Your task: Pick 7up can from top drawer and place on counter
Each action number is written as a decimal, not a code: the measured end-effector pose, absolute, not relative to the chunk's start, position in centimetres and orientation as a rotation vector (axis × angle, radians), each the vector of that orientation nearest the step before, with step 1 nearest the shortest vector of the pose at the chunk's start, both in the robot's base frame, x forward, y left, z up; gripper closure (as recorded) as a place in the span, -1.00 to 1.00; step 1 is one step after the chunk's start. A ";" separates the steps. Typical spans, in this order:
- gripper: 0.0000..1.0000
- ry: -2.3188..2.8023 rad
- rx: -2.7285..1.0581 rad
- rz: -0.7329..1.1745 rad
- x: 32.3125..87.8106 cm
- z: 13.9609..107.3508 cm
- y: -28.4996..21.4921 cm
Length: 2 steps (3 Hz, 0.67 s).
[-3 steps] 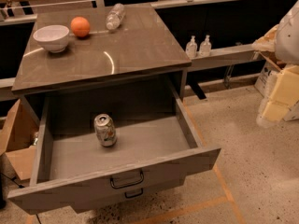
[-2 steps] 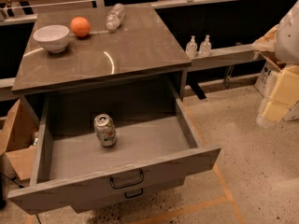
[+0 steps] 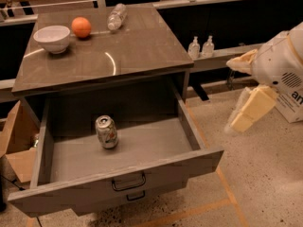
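The 7up can (image 3: pixel 106 132) stands upright in the open top drawer (image 3: pixel 118 183), left of its middle, silvery with green and red marks and a dent. The drawer is pulled fully out below the counter (image 3: pixel 137 46). My gripper (image 3: pixel 234 94) hangs in the air at the right, beyond the drawer's right wall and level with it. Its two cream fingers (image 3: pixel 251 109) are spread apart and hold nothing. It is well clear of the can.
On the counter stand a white bowl (image 3: pixel 52 38), an orange (image 3: pixel 81 27) and a clear plastic bottle (image 3: pixel 116 16) lying at the back. Two small bottles (image 3: pixel 201 47) sit on a ledge behind. A cardboard box (image 3: pixel 16 141) is left of the cabinet. A smaller-handled drawer front (image 3: pixel 135 196) is below.
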<state>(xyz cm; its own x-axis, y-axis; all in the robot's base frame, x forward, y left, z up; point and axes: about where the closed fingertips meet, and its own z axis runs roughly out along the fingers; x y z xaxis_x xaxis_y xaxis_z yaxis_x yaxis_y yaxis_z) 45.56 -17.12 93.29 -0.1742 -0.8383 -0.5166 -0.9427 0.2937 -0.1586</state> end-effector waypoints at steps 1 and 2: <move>-1.00 1.924 -1.554 0.434 46.7 91.4 -13.4; -1.00 1.805 -1.550 0.524 47.1 89.5 -10.0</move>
